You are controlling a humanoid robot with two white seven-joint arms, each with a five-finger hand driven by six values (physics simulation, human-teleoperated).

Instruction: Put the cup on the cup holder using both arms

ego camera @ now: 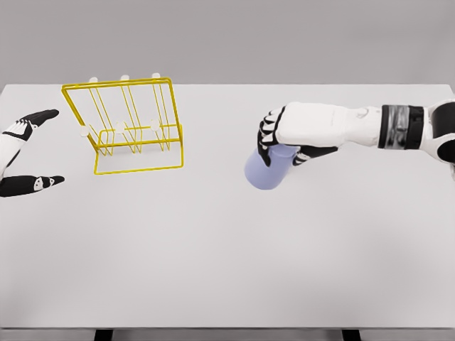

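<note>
The right hand (284,142) grips the cup (267,169), seemingly lifted; next it must travel to the holder (128,128), where the open left hand (25,153) waits.

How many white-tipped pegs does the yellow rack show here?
6: three along the top of the cup holder, at left, middle and right, and three lower down in front at left, middle and right. No others show; thin wires could hide some.

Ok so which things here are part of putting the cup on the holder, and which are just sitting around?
Part of the job:
- cup, lavender, gripped by the right hand
- yellow wire cup holder
- left hand, fingers spread, holding nothing

Just there:
- white table; nothing else lies on it
</note>
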